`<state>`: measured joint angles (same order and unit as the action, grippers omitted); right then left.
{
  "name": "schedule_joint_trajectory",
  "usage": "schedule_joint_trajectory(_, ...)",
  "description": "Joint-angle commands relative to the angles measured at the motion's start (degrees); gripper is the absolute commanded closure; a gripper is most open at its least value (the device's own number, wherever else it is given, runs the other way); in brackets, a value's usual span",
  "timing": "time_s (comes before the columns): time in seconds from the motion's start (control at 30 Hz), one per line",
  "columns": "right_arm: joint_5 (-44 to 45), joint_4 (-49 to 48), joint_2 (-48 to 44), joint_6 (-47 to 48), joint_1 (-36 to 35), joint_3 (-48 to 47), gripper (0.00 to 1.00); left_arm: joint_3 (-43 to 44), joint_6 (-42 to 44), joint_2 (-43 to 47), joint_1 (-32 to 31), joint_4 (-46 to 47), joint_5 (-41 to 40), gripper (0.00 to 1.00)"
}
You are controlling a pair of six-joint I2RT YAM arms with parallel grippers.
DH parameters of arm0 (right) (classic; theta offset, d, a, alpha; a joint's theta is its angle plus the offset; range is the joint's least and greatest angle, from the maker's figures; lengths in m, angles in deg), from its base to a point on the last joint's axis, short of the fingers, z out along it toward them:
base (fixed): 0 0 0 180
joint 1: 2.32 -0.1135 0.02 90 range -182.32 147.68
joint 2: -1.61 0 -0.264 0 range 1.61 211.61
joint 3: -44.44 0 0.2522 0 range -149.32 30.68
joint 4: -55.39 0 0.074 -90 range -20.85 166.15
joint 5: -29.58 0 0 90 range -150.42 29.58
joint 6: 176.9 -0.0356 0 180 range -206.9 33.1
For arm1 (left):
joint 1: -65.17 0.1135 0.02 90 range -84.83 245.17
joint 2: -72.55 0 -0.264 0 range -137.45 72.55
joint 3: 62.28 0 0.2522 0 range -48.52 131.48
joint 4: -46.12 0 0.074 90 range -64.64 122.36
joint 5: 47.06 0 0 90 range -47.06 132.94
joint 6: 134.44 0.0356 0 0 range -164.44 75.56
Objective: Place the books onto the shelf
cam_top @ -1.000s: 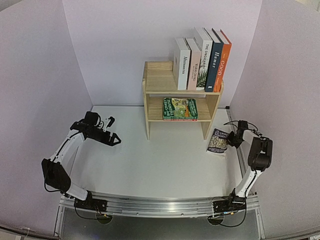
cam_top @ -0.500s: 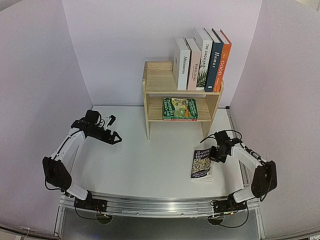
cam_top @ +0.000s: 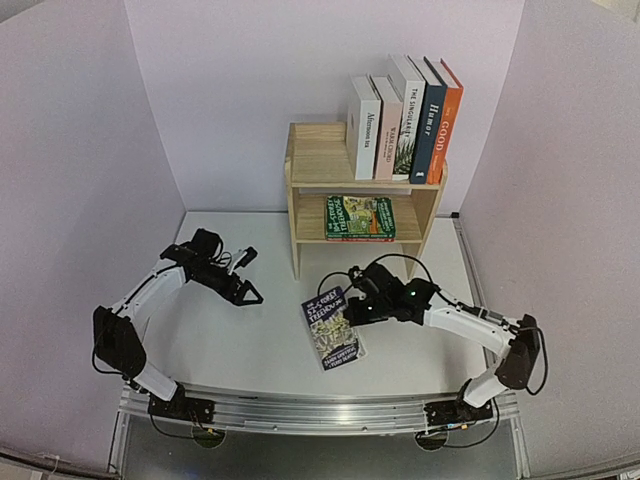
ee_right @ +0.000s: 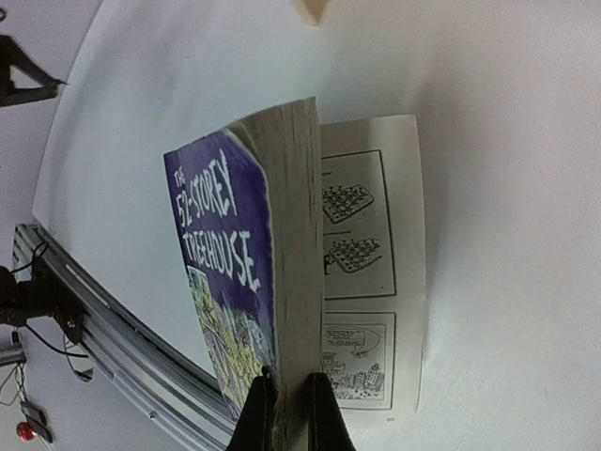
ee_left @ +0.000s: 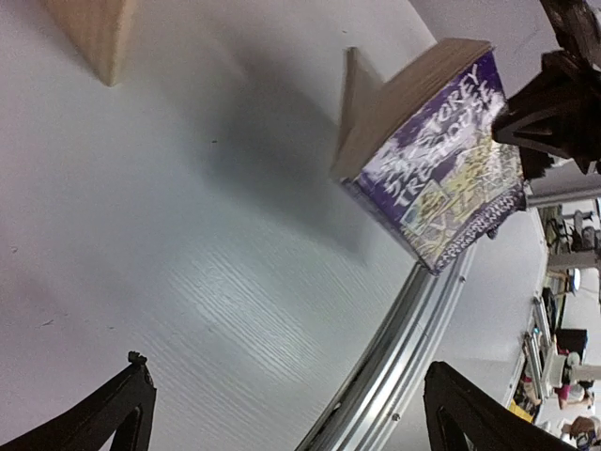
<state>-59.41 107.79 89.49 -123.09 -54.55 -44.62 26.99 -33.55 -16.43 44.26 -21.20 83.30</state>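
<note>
While its narrow jaws pinch the purple paperback [ee_right: 225,272] by its page block, the right tool [ee_right: 286,404] holds it tilted over the tabletop [cam_top: 250,345], one leaf fallen open. The left tool [cam_top: 250,277] hangs nearby, spread wide, gripping nothing. Behind stands the shelf [cam_top: 312,160], five upright books [cam_top: 405,118] on top and a green paperback [cam_top: 358,216] flat below.

The purple paperback [cam_top: 333,328] carries white lettering and pale yellow drawings, and its open inner page shows black-and-white cartoons. The shelf [cam_top: 316,160] is light natural wood. The navy book [cam_top: 428,125] and orange book [cam_top: 447,120] are plain-spined, while the green paperback [cam_top: 358,216] is busily illustrated.
</note>
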Motion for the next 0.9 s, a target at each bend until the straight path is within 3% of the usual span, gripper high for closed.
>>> schedule_joint_trajectory(0.0,-4.3,-7.2,5.3,10.6,-4.1,-9.0,1.0,-1.0,5.3,-0.3,-2.5,-1.1,10.7,0.0)
schedule_joint_trajectory(0.2,-11.5,-14.8,8.0,19.5,-4.8,-12.8,1.0,0.0,6.6,-2.4,-4.6,-1.5,14.5,0.0)
schedule_joint_trajectory(0.63,-21.2,-16.6,15.6,31.1,-4.8,-23.3,1.0,1.7,5.6,-2.6,-6.6,-0.5,15.6,0.01)
schedule_joint_trajectory(0.87,-22.0,-16.5,16.5,33.2,-3.7,-23.2,1.0,3.6,8.2,-2.1,-6.6,-4.1,18.3,0.45)
